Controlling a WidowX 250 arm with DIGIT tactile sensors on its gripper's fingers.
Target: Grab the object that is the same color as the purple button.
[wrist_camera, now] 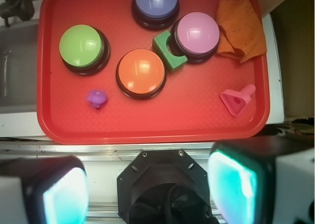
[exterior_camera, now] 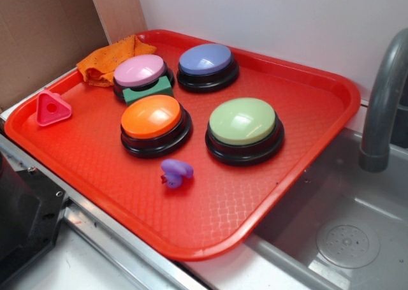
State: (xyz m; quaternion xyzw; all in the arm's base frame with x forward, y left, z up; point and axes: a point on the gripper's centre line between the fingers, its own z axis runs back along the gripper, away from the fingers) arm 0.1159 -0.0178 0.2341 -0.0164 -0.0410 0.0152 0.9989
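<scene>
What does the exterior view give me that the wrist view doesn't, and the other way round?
Only the exterior shows the gray faucet and sink drain. Only the wrist shows the gripper, its jaws spread wide apart and nothing between them. Both share the red tray, four buttons including the purple button, the small purple toy beside the orange button, the pink triangular piece and the orange cloth.

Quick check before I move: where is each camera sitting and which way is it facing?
Exterior: off the tray's near corner, looking down at an angle across the red tray toward the wall; no gripper visible.
Wrist: on the arm, high, looking straight down; both fingers frame the bottom edge, spread apart, holding nothing.
Shared: purple toy, purple button, the other three buttons, the pink triangular piece.
</scene>
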